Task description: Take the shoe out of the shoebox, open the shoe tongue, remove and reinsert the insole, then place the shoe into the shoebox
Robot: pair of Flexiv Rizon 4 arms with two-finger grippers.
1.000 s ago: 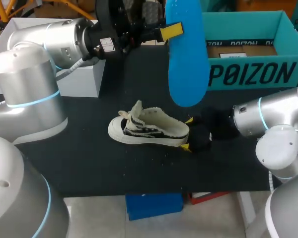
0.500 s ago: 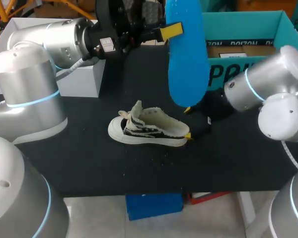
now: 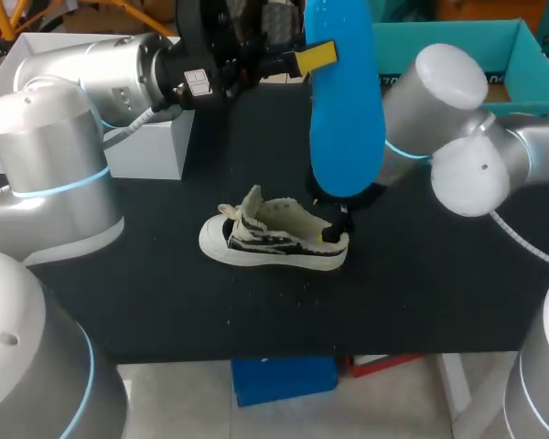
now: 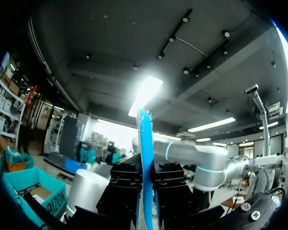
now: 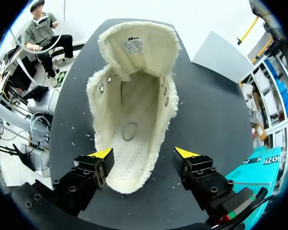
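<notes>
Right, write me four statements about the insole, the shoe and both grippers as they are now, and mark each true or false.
1. The blue foam insole is clamped upright in the left gripper, clear of the table. True.
2. The cream fleece-lined shoe with black-striped sides lies inside the teal cardboard shoebox. False: it rests on the black table, in front of the box.
3. The right gripper is shut on the shoe. False: its fingers stand open, one on either side of the shoe's end.
4. The shoe's tongue is pulled open and no insole shows inside. True.
</notes>
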